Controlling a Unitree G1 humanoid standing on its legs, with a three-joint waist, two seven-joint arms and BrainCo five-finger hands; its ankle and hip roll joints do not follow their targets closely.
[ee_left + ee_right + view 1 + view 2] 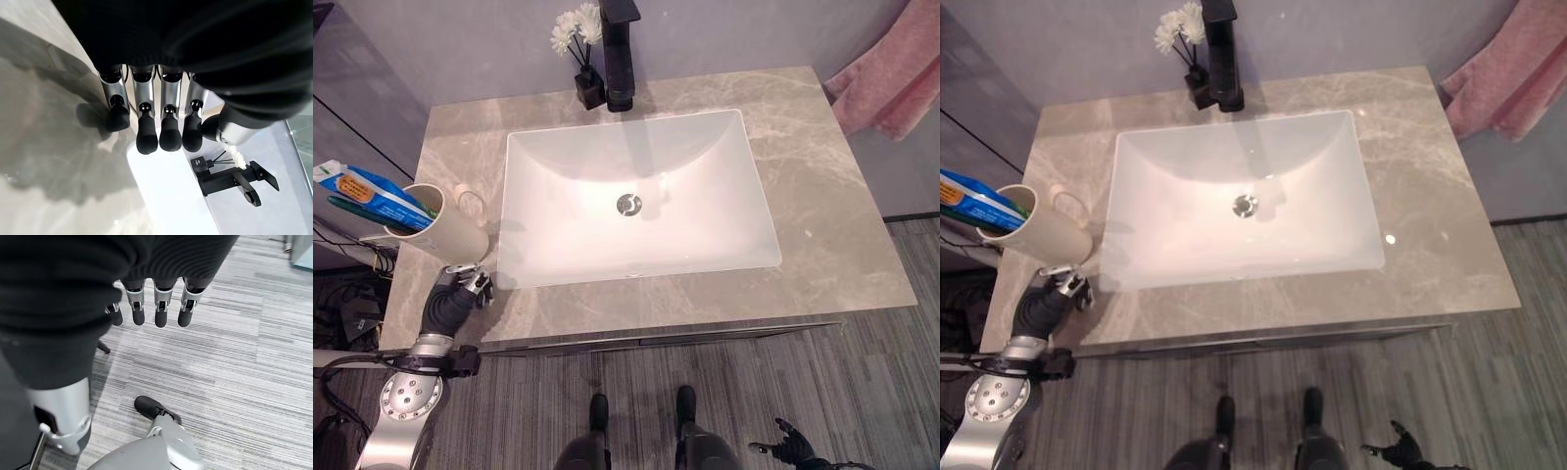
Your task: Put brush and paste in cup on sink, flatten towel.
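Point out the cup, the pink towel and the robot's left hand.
cup (450, 227), left eye view, on its cream side wall.
pink towel (886, 83), left eye view, on the hanging cloth's middle.
left hand (462, 286), left eye view, on the hand by the cup.

Towel cut off at frame edge; brush mostly hidden behind paste.

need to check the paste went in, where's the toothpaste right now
In the left eye view the toothpaste sticks out of the cup on the counter's left edge, left of the sink, just beyond the left hand.
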